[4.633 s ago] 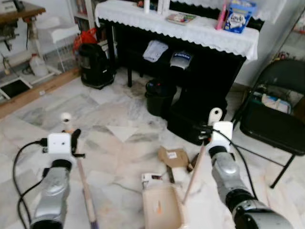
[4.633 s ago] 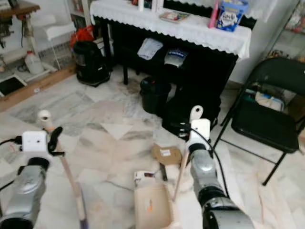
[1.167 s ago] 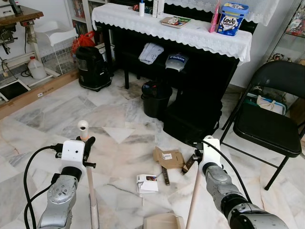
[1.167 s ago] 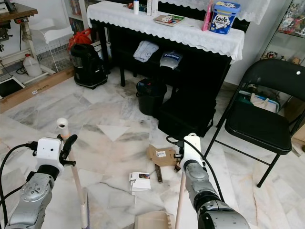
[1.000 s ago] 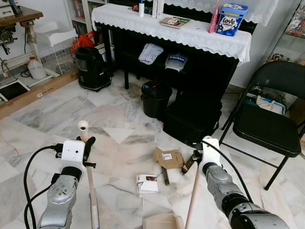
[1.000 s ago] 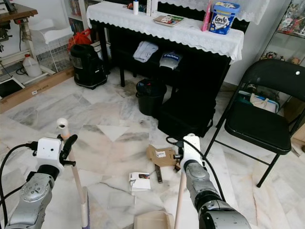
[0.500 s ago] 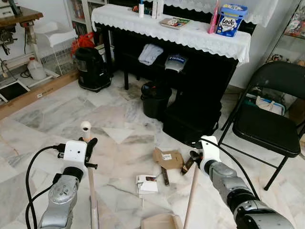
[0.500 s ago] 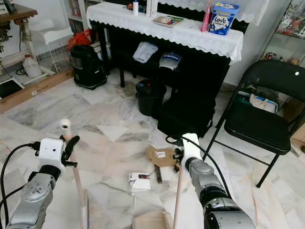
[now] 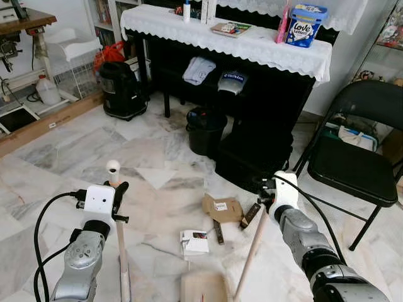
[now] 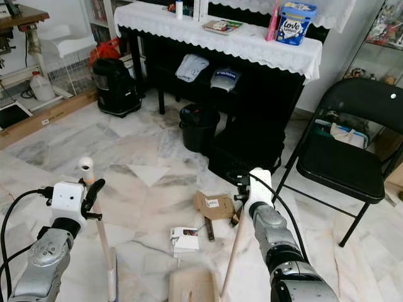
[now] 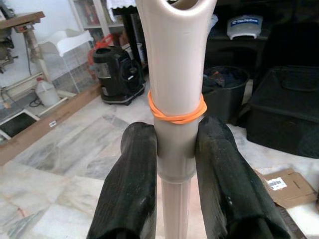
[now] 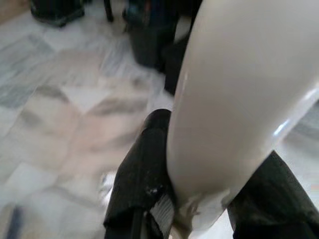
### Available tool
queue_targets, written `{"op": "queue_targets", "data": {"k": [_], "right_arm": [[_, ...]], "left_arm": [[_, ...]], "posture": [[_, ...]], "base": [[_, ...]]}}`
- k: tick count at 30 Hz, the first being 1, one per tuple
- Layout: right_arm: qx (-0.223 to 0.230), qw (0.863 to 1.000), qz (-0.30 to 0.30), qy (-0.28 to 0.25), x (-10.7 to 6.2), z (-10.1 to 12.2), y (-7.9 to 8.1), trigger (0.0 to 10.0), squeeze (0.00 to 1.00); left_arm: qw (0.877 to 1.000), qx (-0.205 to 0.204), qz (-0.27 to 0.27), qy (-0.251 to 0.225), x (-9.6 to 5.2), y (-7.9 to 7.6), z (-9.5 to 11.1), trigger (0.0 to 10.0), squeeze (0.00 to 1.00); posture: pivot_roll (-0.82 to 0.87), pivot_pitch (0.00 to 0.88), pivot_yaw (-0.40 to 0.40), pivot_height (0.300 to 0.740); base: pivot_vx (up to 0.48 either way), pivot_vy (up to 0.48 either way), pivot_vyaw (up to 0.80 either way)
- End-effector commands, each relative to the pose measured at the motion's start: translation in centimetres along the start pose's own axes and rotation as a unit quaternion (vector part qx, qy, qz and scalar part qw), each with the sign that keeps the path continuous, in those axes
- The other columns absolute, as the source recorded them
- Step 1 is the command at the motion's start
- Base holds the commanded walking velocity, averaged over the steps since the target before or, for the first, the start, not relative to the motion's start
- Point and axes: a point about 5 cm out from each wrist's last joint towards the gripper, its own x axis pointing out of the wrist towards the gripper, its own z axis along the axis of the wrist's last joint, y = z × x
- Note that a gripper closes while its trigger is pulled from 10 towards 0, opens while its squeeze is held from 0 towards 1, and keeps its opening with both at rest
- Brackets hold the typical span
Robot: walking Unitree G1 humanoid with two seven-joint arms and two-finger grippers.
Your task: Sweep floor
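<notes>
On a marble floor (image 9: 69,148), the left gripper (image 11: 175,149) clamps its two black fingers (image 11: 132,184) on the cream broom handle (image 11: 175,89), just below an orange rubber band (image 11: 175,112). The right gripper (image 12: 199,199) is closed around the pale dustpan handle (image 9: 255,242), which slants down from it to the dustpan (image 9: 203,287) low on the floor between the two arms. Ahead of the grippers lie a flattened cardboard box (image 9: 221,207), a small white carton (image 9: 194,241) and a dark stick (image 9: 217,231), near a black bin (image 9: 206,129).
</notes>
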Motion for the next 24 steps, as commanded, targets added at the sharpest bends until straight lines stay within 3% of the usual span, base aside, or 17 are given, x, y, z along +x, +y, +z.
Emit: {"op": "queue_targets", "data": {"k": [1,9,14,21,24], "right_arm": [[-0.026,0.997,-0.016,-0.070,0.1,2.6,-0.6,10.0,0.00],[-0.043,0.996,-0.014,-0.076,0.0,2.6,-0.5,10.0,0.00],[-0.042,0.997,-0.017,-0.062,-0.2,1.1,-0.2,10.0,0.00],[-0.042,0.997,-0.019,-0.060,-0.2,0.7,-0.1,10.0,0.00],[-0.045,0.998,-0.030,-0.037,-0.4,-0.8,0.1,10.0,0.00]], "left_arm": [[0.999,0.008,0.006,-0.032,0.4,0.3,1.3,10.0,0.00],[0.999,0.012,0.015,-0.032,0.3,0.5,1.1,10.0,0.00],[0.999,0.012,0.021,-0.031,0.4,0.5,1.0,10.0,0.00],[0.999,0.012,0.021,-0.031,0.4,0.5,1.0,10.0,0.00],[0.999,0.013,0.020,-0.031,0.4,0.6,0.9,10.0,0.00]], "posture": [[0.09,0.000,-0.080,0.740],[0.08,0.000,-0.083,0.740],[0.08,0.000,-0.083,0.740],[0.08,0.000,-0.082,0.740],[0.08,0.000,-0.078,0.740]], "base": [[0.000,0.000,0.00],[0.000,0.000,0.00],[0.000,0.000,0.00],[0.000,0.000,0.00],[0.000,0.000,0.00]]}}
